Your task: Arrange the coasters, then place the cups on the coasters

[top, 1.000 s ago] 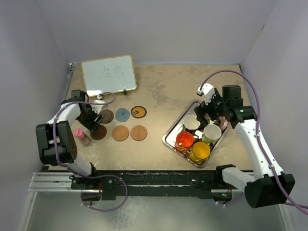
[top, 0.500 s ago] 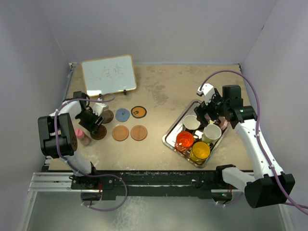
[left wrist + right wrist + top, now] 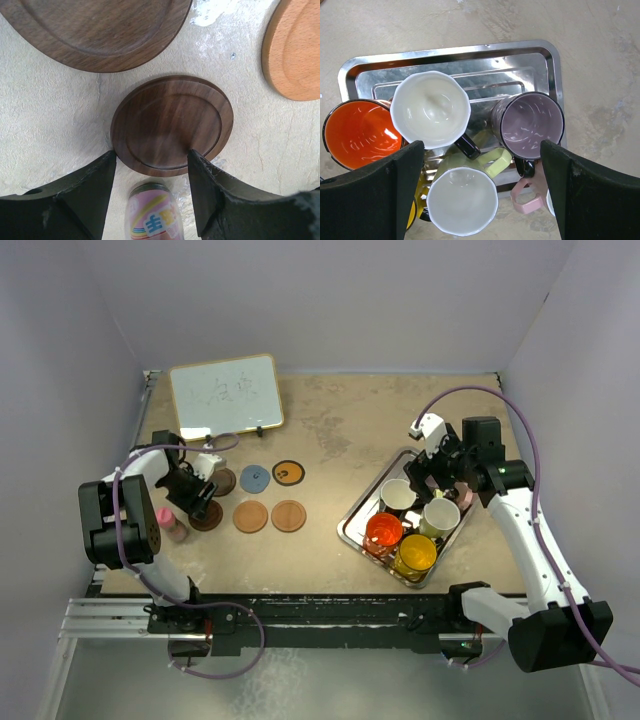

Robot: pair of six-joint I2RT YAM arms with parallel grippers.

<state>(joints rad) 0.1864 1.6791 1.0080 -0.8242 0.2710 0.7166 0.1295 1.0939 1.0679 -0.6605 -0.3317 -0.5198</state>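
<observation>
One mottled beige table carries a shiny rectangular steel tray packed with glossy mugs, the right claw spread wide above them. Six thin round coasters lie flat in two rows at left; the left claw, parted and empty, hovers over a grained dark-wood coaster near a small pink bottle.

L fingers: dark coaster lies flat betw. tips; pink bottle sits betw. them, wrist-side. Bare table outside one tip.
R fingers: white-inside mug and purple mug crowd the gap; orange mug by one finger. Bare tray floor ahead of tips.
</observation>
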